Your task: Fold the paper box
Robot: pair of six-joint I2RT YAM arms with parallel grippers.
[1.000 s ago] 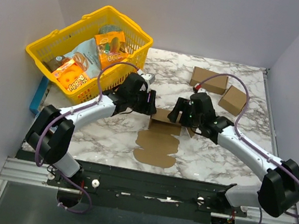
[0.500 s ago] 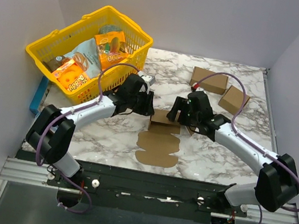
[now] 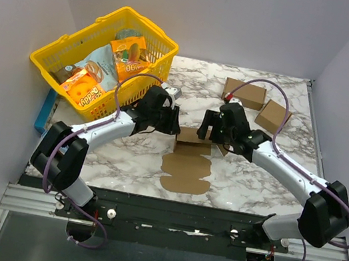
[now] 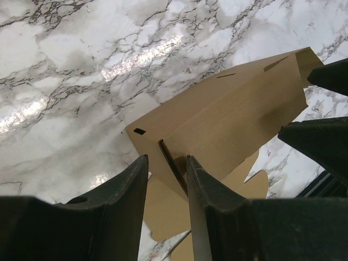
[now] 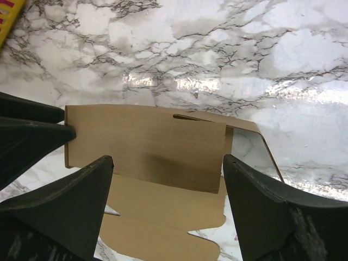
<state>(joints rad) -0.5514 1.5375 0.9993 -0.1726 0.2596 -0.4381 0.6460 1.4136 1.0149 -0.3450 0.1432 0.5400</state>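
Top external view of the marble tabletop (image 3: 123,155), left to right: a yellow basket (image 3: 153,29) of snack packets sits at the far left corner. The left hand (image 3: 176,121) reaches in to the left end of the paper box (image 3: 186,170), which lies mid-table between the two arms. Its rear panel stands up, and its scalloped front flaps lie flat toward the arm bases. Left wrist view shows the left hand (image 4: 166,159) with its fingers (image 4: 128,185) a narrow way apart astride the edge of an upright side flap. Whether they pinch the flap cannot be told. The right hand (image 3: 204,130) meets the box from the other end. Right wrist view has that hand (image 5: 168,160) spread wide, one finger on each side of the raised panel of the paper box (image 5: 147,141). Two closed brown cardboard cuboids, one long (image 3: 244,92) and one squarish (image 3: 272,115), rest well apart from the box at the far right.
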